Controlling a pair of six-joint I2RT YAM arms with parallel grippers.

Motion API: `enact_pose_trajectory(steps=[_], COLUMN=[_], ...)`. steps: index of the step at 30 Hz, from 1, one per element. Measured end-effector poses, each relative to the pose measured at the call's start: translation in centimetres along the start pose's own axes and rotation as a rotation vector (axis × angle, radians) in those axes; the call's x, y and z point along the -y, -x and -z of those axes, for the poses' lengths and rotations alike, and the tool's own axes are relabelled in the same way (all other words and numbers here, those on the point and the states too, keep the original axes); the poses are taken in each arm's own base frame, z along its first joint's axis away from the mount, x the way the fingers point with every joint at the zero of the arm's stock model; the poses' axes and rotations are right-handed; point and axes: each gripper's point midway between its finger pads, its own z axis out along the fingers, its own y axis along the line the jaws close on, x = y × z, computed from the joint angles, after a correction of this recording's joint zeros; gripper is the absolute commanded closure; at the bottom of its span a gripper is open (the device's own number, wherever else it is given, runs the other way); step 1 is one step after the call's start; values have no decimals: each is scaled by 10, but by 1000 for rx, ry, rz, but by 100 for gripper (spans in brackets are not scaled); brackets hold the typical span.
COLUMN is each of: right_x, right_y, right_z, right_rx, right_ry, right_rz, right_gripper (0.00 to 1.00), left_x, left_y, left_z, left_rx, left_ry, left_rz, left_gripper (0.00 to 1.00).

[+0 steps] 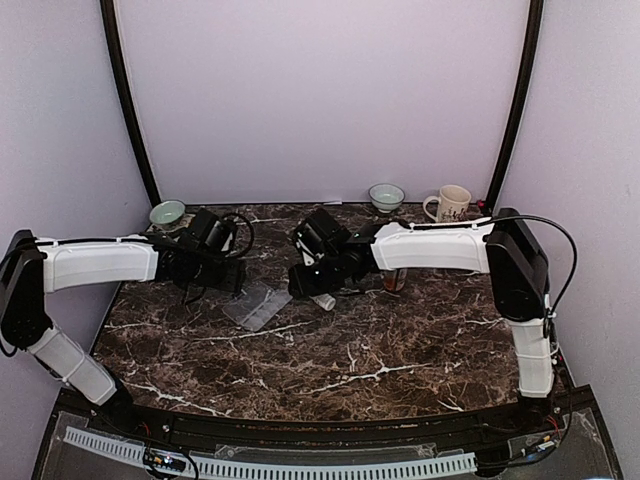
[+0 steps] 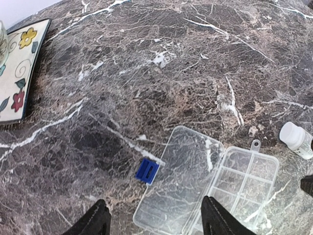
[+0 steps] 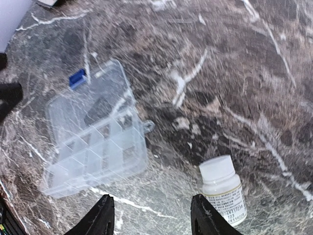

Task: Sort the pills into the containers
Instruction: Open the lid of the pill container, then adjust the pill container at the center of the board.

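The left gripper (image 2: pixel 154 209) and right gripper (image 3: pixel 151 204) gape empty by the clear-plastic compartmented organizer box (image 3: pixel 95 132); only the right wrist view, lower right, shows the label on the white bottle (image 3: pixel 222 188).

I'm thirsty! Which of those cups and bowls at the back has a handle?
The cream mug at the back right: its handle sticks out sideways. The pale green bowl on the left and the bluish bowl beside the mug have none.
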Motion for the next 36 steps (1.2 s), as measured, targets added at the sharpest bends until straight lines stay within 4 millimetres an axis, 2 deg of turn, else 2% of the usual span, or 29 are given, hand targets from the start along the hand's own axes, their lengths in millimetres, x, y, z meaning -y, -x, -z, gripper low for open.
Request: enact_pose_trajectory(steps=[3,6,11,16,20,23,26,30,36], right_x=[-9,-17,-27,-17,-12,-12,-14,-12,-10], right_y=[17,37,58,43,26,20,17,-5,-22], right_z=[8,12,-2,-28,-43,-47,-48,-57,-58], right_rx=[35,73,95,26,-29,-48,-53,-94,-117], right_ry=[14,28,42,28,26,28,35,31,33], right_rz=[18,36,73,82,92,97,101,109,113], right_gripper=[49,54,72,81,82,82,82,82,82], left_x=[-3,-5,11,30,36,38,39,39,37], left_y=[-9,-26,-56,-80,-97,-106,-109,-111,-114], left_z=[7,11,12,15,11,8,8,7,7], left_rx=[1,-22,-72,-110,-149,-172,-180,-183,-189], left_ry=[-11,-19,-46,-74,-71,-65,-64,-61,-52], left_rz=[34,59,69,82,96,103,116,128,139], left_gripper=[35,35,35,36,36,36,36,35,35])
